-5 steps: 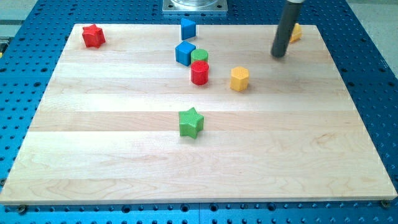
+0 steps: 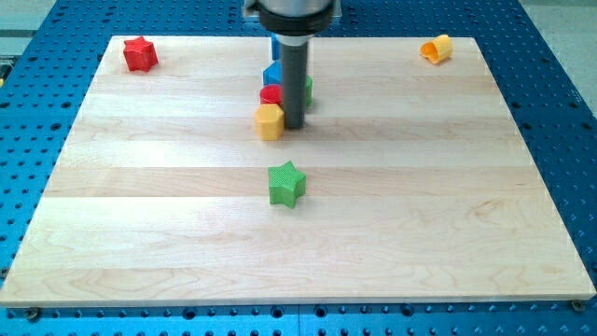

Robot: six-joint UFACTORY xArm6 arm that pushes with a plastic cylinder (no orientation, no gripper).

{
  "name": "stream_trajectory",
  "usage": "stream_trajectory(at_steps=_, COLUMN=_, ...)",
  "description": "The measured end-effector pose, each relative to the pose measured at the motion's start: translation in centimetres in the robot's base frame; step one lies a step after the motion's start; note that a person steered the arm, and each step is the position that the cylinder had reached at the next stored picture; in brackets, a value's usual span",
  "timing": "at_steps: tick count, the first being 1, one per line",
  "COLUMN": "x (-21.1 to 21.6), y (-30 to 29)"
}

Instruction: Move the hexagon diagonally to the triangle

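The yellow hexagon lies a little above the board's middle. My tip stands right against its right side. A red cylinder touches the hexagon's top edge. A blue block sits just above that. A green cylinder shows partly behind the rod on its right. The blue triangle block near the view's top is partly hidden behind the arm.
A green star lies below the hexagon near the board's centre. A red star is at the top left corner. A yellow-orange block is at the top right corner.
The rod has swung from the top right to the centre. The yellow hexagon has been pushed left, and the red cylinder has shifted left and up.
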State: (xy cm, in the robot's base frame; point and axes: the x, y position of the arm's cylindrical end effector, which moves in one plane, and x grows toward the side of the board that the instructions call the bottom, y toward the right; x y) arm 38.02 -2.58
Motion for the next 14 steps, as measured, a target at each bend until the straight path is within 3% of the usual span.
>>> stream_trajectory(at_steps=1, x=4.3, y=-7.5)
stream_trajectory(at_steps=2, x=5.1, y=-2.9)
stream_trajectory(at_steps=4, x=5.5, y=-13.5)
stream_trajectory(at_steps=8, x=6.5, y=-14.8)
stream_trajectory(at_steps=9, x=2.6, y=-14.6)
stream_trajectory(at_steps=10, x=-3.2, y=-8.4)
stream_trajectory(at_steps=11, x=-5.4, y=-4.0)
stream_trajectory(at_steps=12, x=3.0, y=-6.3)
stream_trajectory(at_steps=13, x=8.9, y=-3.5)
stream_trajectory(at_steps=14, x=9.8, y=-2.9)
